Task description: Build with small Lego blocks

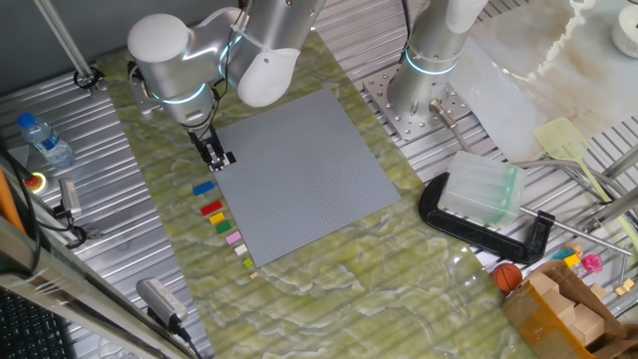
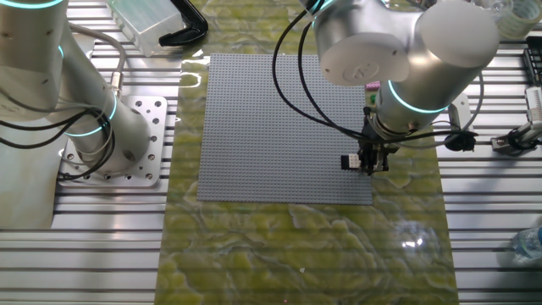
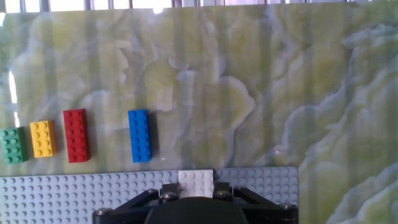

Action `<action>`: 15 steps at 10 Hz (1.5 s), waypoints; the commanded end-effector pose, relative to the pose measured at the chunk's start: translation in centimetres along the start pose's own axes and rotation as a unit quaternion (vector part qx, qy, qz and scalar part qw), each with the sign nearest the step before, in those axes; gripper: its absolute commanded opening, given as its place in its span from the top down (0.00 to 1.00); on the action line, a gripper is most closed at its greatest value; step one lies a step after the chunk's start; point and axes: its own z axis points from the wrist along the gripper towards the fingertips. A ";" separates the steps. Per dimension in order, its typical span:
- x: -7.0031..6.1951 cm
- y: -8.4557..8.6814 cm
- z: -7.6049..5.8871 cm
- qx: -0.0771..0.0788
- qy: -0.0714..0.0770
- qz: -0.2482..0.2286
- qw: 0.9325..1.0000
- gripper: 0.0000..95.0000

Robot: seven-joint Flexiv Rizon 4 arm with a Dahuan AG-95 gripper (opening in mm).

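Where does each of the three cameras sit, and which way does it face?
One fixed view: high, looking down at the baseplate; arm and pincer show beside the brick row.
The other fixed view: high on the opposite side, looking down; arm and pincer show.
Hand view: on the hand, facing down past the pincer base at the blue brick and a white brick.
Shared: baseplate in all three views.

Grey baseplate (image 1: 304,175) on marbled green mat (image 1: 329,289), w/ black clamp (image 1: 478,224) & water bottle (image 1: 45,140) off-mat
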 end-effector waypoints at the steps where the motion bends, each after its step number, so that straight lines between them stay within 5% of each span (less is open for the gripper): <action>1: 0.0 0.0 0.1 0.000 0.003 0.002 1.000 1.00; 15: 0.1 -0.3 -0.1 0.002 0.007 0.001 1.000 1.00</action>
